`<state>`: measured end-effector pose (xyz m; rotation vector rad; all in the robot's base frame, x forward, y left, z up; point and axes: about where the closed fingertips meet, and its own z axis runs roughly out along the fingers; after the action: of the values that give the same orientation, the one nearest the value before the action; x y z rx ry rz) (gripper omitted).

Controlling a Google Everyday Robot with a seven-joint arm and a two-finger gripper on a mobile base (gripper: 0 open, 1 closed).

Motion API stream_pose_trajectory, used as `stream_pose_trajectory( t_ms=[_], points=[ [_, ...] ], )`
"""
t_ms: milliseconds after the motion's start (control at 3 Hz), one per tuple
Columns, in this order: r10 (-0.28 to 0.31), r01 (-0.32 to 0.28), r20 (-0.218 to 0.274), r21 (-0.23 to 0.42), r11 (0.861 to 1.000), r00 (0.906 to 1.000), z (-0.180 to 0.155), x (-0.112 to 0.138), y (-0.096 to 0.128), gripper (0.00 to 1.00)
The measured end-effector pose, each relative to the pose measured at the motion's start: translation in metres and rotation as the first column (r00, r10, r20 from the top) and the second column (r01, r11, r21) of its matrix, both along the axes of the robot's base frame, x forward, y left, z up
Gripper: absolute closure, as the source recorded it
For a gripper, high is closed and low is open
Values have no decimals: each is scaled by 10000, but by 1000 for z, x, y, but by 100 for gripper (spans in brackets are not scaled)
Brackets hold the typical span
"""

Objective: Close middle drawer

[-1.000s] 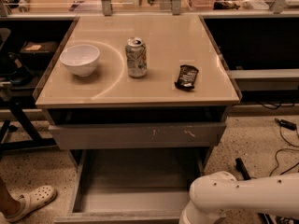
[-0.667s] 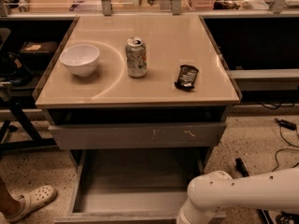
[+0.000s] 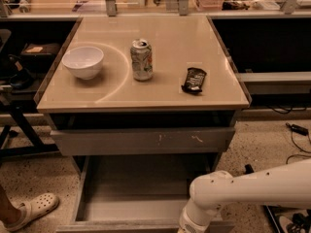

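The middle drawer point(image 3: 136, 188) is pulled far out of the cabinet, showing its grey box interior. Its front edge lies along the bottom of the camera view. Above it, the grey drawer front with white scratch marks point(image 3: 121, 141) stands slightly out from the cabinet. My white arm point(image 3: 252, 188) comes in from the lower right, bends over the drawer's front right corner, and drops out of the picture at the bottom edge. My gripper is below that edge and out of view.
On the beige cabinet top point(image 3: 160, 33) stand a white bowl point(image 3: 83, 61), a drink can point(image 3: 141, 59) and a dark snack packet point(image 3: 194, 79). A person's sandalled foot point(image 3: 29, 210) is at the lower left. Cables point(image 3: 296, 129) lie on the floor at right.
My arm's bend has moved left, further over the open drawer's right front corner. The drawer does not look to have moved.
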<state>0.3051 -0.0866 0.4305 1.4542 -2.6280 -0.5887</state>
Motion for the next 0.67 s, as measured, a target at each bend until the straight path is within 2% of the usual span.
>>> stream_pose_trajectory(
  t_ms=[333, 667],
  points=[
    [-7, 7, -3, 8, 10000, 10000, 0, 1, 0, 82],
    [-6, 6, -4, 8, 10000, 10000, 0, 1, 0, 58]
  ],
)
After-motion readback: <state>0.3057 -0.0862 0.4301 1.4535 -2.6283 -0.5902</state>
